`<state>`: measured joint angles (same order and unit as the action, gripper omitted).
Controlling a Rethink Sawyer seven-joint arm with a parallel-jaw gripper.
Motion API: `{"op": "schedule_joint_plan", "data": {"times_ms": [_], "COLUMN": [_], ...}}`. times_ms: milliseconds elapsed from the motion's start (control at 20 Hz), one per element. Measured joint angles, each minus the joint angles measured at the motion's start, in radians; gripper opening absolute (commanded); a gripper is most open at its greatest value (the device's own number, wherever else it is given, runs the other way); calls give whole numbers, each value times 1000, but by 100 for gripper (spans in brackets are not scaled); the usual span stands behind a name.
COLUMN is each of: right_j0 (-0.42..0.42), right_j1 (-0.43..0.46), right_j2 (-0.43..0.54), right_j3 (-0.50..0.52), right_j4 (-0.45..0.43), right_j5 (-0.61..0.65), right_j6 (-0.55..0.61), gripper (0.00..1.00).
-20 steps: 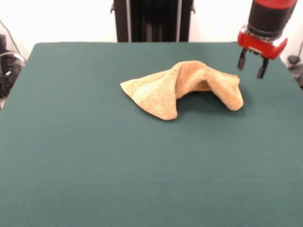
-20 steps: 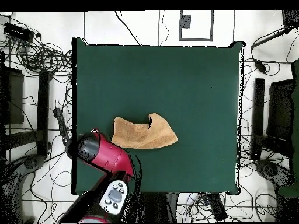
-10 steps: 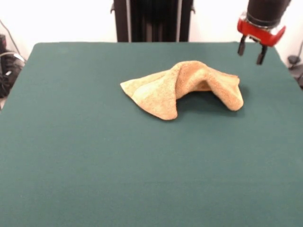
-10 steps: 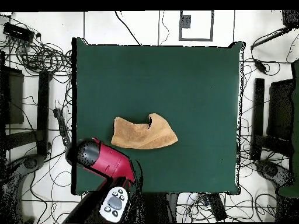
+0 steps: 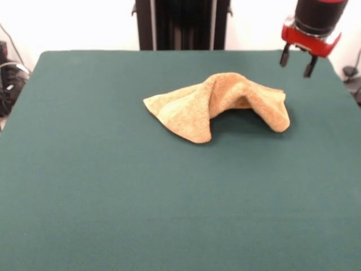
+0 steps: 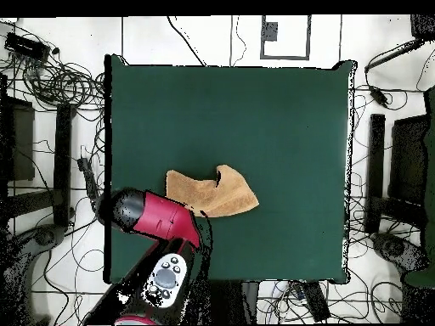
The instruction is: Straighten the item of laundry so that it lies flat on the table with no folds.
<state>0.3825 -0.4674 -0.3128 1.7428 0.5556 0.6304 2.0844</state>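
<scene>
I count one orange-tan terry towel (image 5: 220,105) bunched in a humped fold just above the middle of the front frame on the single green table (image 5: 113,186), and one gripper (image 5: 295,60) hanging in the upper right corner, clear of the cloth, its two fingers (image 5: 284,57) spread apart and empty. Since half a second ago the towel hasn't shifted. Overhead, the arm has swung to cover the towel's lower-left part (image 6: 225,193).

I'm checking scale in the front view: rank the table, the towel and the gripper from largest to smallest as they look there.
1. table
2. towel
3. gripper, though it hangs raised, so its apparent size is unsure.
</scene>
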Motion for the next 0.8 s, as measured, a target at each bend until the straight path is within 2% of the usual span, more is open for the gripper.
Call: {"op": "schedule_joint_plan", "data": {"times_ms": [150,500,600,800], "right_j0": [-5,-21,-39,-116], "right_j1": [-15,-49,-61,-91], "right_j2": [-2,-2,-3,-26], "right_j3": [-29,7,24,57], "right_j4": [-11,-29,-54,-165], "right_j5": [40,41,40,41], "right_j6": [0,0,0,0], "gripper": [100,100,100,100]}}
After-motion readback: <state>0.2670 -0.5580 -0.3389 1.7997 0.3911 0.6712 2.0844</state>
